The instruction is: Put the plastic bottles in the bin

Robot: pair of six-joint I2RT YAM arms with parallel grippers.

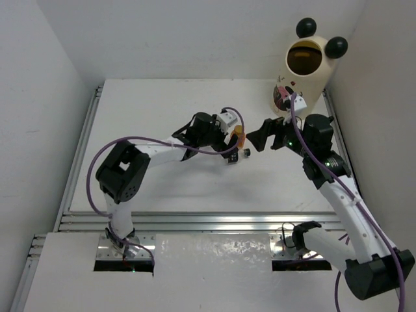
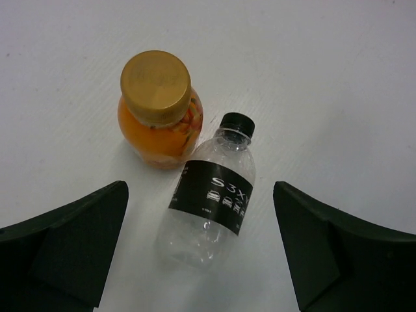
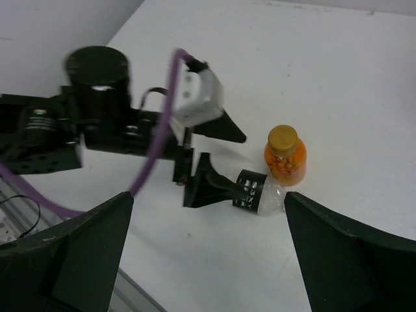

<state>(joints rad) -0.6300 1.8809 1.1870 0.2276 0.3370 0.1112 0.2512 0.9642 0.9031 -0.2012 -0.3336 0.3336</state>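
Observation:
A clear plastic bottle with a black label and black cap [image 2: 211, 198] lies on its side on the white table. It touches an upright orange bottle with a gold cap [image 2: 159, 117]. My left gripper [image 2: 200, 190] is open above the clear bottle, one finger on each side, not touching it. In the top view both bottles, orange [image 1: 239, 134] and clear [image 1: 246, 152], sit at the table's middle under the left gripper [image 1: 238, 148]. My right gripper [image 1: 255, 143] is open and empty just right of them. In the right wrist view it [image 3: 208, 195] faces both bottles [image 3: 285, 156] [image 3: 260, 197]. The cream bin [image 1: 305, 71] stands at the far right corner.
White walls close in the table on the left, back and right. The bin's round opening [image 1: 304, 58] faces up and forward between two black ball ears. A purple cable [image 1: 97, 162] loops off the left arm. Metal rails [image 1: 195, 221] run along the near edge.

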